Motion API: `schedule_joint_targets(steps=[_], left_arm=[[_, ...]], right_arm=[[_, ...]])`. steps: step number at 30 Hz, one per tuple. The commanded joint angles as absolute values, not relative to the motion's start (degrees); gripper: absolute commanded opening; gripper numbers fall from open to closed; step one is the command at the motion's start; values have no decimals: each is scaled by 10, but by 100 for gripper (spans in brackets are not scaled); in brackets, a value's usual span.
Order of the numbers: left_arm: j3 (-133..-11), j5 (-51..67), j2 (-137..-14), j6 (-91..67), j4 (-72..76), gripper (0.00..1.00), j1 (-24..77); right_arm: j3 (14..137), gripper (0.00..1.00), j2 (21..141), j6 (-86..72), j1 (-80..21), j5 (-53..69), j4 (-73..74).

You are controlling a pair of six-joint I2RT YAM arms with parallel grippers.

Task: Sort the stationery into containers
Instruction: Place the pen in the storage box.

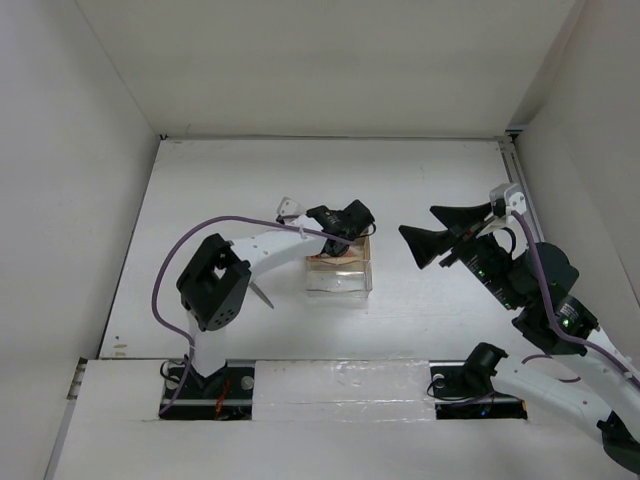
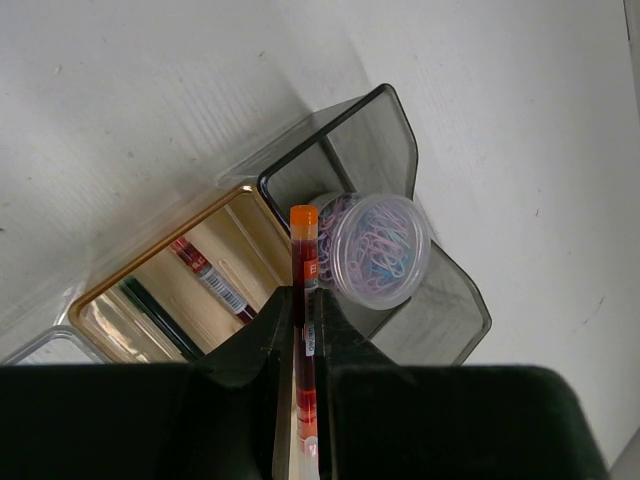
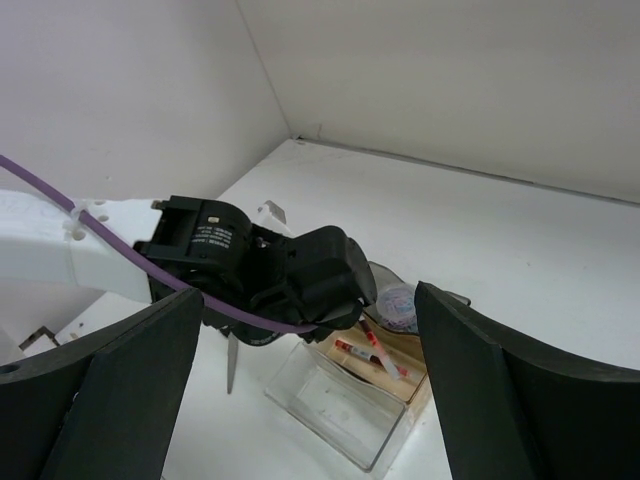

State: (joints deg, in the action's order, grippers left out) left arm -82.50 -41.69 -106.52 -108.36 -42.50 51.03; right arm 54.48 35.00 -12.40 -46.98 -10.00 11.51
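My left gripper is shut on a thin red pen with an orange cap. It holds the pen tip-down over the amber bin, by the wall shared with the dark grey bin. The amber bin holds another red pen and a dark pen. The round lavender piece lies in the grey bin. The clear bin looks empty. A scissors blade sticks out from under the left arm; the handles are hidden. My right gripper is open and empty, right of the bins.
The bins stand mid-table. The left arm arches over the table left of them. White walls enclose the table at the back and sides. The small white clip-like piece behind the left gripper is part of the arm.
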Motion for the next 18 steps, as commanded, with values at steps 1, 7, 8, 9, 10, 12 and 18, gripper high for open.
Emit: schedule_joint_targets(steps=[1,7,8,9,10,12,18], left_arm=[[-855,-490,-1072,-1383,-445,0,512],[-855,-472,-1084,-1390,-445,0,512],[-850,-467,-1084,-1390,-445,0,512],[-850,-467,-1084,-1397,-445,0,512],[-850,-467,-1089,-1404,-445,0,512],[-845,-467,-1089,-1410,-445,0,517],[-845,-455,-1094,-1423,-450,0,522]], right_arm=[[546,92,350,-124,-475,-90,87],[541,92,350,-119,-475,-90,87],[541,92,350,-119,-475,-90,87],[541,92,350,-119,-475,-90,87],[541,92,350,-119,-475,-90,87],[541,92,350,-113,-469,-90,87],[535,92,345,-113,-469,-90,87]])
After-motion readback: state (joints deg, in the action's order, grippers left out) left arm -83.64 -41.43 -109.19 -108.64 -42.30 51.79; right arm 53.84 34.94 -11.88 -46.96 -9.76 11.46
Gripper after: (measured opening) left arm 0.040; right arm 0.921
